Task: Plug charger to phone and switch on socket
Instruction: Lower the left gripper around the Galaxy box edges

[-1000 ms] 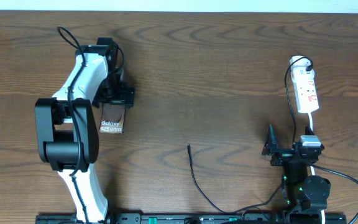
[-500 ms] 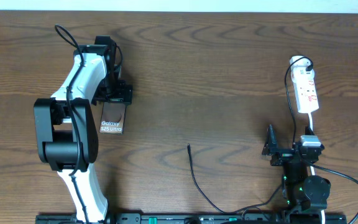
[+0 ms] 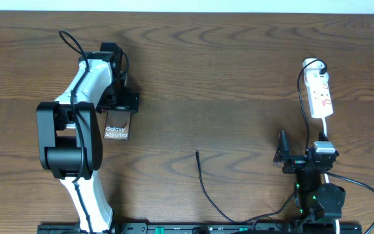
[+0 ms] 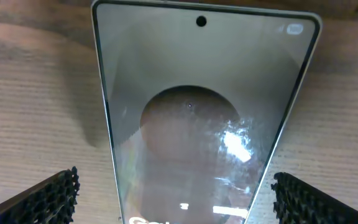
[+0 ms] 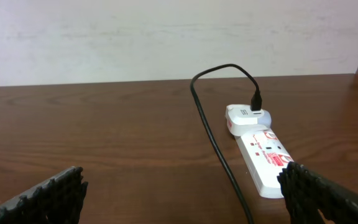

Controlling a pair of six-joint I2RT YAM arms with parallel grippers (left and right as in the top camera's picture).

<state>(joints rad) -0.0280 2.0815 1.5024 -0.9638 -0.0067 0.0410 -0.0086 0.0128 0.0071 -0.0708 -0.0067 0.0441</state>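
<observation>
Phone [image 4: 197, 112] flat on worktop [image 3: 239, 78], middle inside the spread left end effector [image 3: 120, 106], right end effector [image 5: 179, 193] also spread, socket [image 5: 263, 158] beyond it

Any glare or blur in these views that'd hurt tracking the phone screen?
Left wrist: white glare patch on the phone screen, right of centre, washing out the image there; soft shadow on the table left of it. Overhead: even light, sharp, phone lettering legible. Right wrist: socket crisp, no glare.
</observation>
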